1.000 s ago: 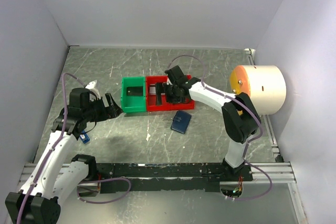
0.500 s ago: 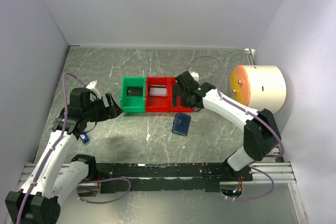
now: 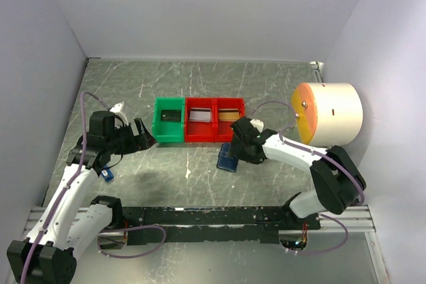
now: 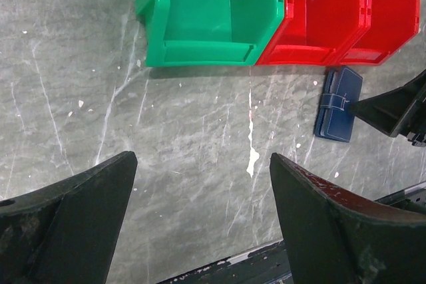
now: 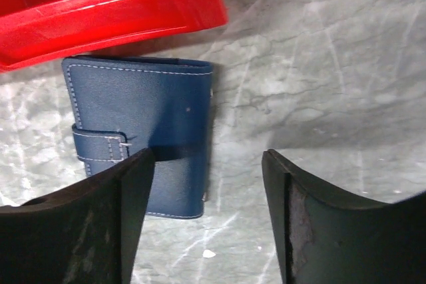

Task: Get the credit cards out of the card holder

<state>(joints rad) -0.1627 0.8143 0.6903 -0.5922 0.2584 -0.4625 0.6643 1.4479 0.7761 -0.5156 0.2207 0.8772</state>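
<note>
The left gripper (image 4: 203, 221) hangs over bare table (image 4: 166, 138) with its jaws spread wide and nothing between them, well apart from the work. A little nearer the arm bases, the right gripper (image 5: 208, 214) hovers low over the card holder (image 5: 143, 124), its jaws parted and gripping nothing. In the wrist view one finger (image 5: 100, 231) overlaps the wallet's near corner, and the other stands over bare table beside it. The card holder lies flat on the table, folded shut, with its snap tab (image 5: 100, 147) wrapped round one long edge, just in front of the red bins (image 3: 202, 136).

It looks light and soft-skinned, stitched leather or the like, so it should flex rather than crack. Lying flat, it offers little to pinch. The fair places to take hold are across the short width, clear of the tab, or at the folded spine. Pressing down first would keep it from skating on the smooth table.

Beyond it, the bins hold credit cards (image 3: 200, 116): a pale one and a tan one in the red pair, and a dark one in the green bin (image 3: 168, 138). These are thin, stiff and slippery. Whether any card is left inside the closed holder cannot be told from here, so I judge the task late, perhaps finished.
</note>
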